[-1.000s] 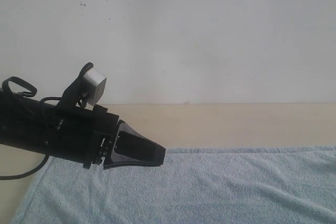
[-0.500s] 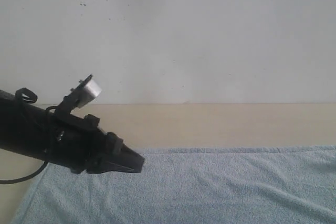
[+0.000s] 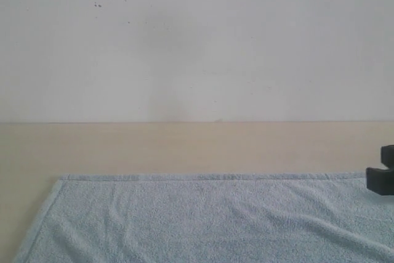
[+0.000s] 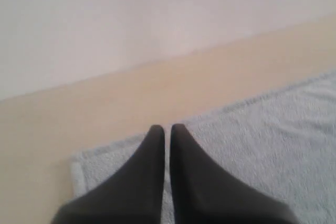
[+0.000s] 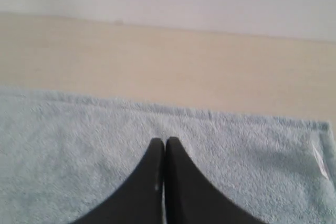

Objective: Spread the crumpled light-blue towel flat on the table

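The light-blue towel (image 3: 209,220) lies spread out on the beige table (image 3: 184,146), with its hemmed far edge straight and only shallow wrinkles on it. My left gripper (image 4: 167,127) is shut and holds nothing. It is held up high, well back from the far corners. My right gripper (image 5: 164,140) is also shut and empty, held up and well back from the towel's far edge. In the exterior view the left arm is out of sight. Only a black part of the right arm (image 3: 383,178) shows at the right edge.
A white wall (image 3: 197,41) with small dark specks rises behind the table. A bare strip of tabletop (image 3: 277,146) runs between the towel's far edge and the wall. Bare table (image 3: 24,177) also shows left of the towel.
The left arm has drawn back to the left and left the exterior view. A black part of the right arm now shows at the right edge. The towel lies as before.
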`<state>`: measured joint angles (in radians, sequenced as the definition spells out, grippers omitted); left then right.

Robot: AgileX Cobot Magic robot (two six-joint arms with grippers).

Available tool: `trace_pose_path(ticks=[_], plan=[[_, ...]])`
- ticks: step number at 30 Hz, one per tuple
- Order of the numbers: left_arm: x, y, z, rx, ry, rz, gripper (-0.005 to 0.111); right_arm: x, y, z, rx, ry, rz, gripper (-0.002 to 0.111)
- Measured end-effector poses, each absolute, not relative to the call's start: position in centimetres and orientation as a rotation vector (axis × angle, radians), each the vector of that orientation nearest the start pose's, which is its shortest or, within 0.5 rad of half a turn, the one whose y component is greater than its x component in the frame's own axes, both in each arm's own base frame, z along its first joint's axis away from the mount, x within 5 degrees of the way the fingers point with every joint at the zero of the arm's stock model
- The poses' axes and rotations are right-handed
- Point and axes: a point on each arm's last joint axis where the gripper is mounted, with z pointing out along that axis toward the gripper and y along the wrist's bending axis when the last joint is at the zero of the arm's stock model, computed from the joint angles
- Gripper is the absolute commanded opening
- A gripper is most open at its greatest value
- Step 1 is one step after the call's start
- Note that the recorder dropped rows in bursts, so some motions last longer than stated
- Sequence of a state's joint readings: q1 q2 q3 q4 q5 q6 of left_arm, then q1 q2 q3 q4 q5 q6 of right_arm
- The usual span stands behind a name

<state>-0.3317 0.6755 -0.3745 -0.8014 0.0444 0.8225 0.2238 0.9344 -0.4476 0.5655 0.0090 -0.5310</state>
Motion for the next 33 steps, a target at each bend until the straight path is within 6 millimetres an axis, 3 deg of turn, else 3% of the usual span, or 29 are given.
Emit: trace_pose_path(ticks=[9,13,17,21,24,28,31,33], plan=[[6.1,-0.8,26.2,0.036,1.369,-0.28,0.004,9.3,2.6,30.6,-0.199,1.572,0.24,0.0],[4.7,-0.4,26.5,0.059,1.267,-0.252,0.004,4.8,2.3,31.2,-0.28,1.445,0.272,0.0],[4.8,-0.4,25.6,0.202,1.266,-0.059,0.004,1.9,2.1,30.8,-0.35,1.387,0.285,0.0],[5.4,-0.5,23.5,0.246,1.337,-0.007,0.004,1.8,2.3,30.2,-0.363,1.426,0.313,0.0],[5.9,-0.2,22.1,0.1,1.422,-0.109,0.004,2.3,2.4,28.9,-0.347,1.474,0.333,0.0],[6.2,0.8,21.4,-0.226,1.492,-0.282,0.004,4.2,2.7,24.9,-0.325,1.611,0.333,0.0],[6.2,1.2,21.2,-0.316,1.502,-0.295,0.004,5.1,2.7,22.4,-0.295,1.683,0.324,0.0],[6.2,1.3,21.2,-0.332,1.502,-0.293,0.004,5.4,2.6,21.8,-0.275,1.687,0.319,0.0]])
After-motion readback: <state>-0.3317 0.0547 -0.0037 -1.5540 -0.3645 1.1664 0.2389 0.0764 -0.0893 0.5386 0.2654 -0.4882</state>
